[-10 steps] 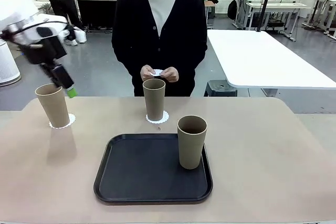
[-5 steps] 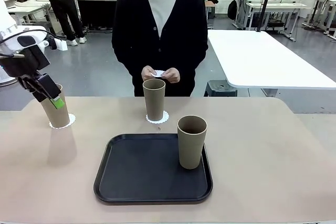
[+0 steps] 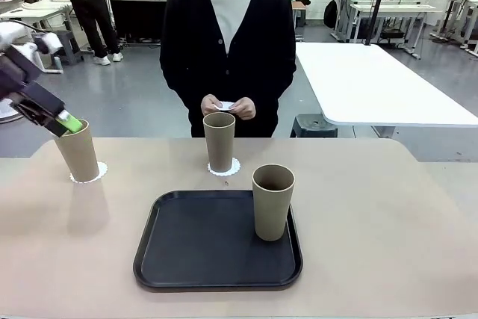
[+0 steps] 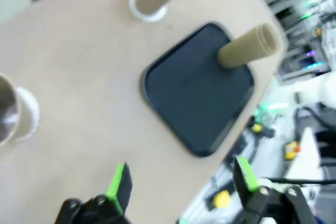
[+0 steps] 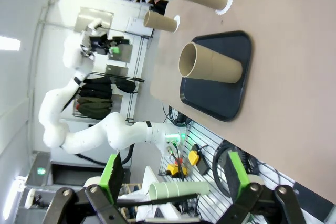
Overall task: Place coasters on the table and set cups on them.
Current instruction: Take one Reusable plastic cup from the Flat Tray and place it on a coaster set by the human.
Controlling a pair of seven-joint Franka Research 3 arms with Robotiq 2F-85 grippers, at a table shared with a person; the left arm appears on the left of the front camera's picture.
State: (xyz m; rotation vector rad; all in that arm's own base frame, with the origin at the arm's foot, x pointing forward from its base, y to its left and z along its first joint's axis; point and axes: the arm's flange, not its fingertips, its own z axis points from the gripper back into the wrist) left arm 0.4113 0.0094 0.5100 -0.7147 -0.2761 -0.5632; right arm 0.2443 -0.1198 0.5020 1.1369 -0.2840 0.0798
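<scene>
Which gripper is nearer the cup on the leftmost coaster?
Left. The left gripper is open, above and to the side of that cup; the right gripper is open, far across the table, beyond the tray.

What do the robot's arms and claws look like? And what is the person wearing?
The left arm is white, made of smooth rounded segments. The left gripper and right gripper are black, each with two fingers tipped with bright green pads. The person wears a black buttoned cardigan with long sleeves over a white top.
</scene>
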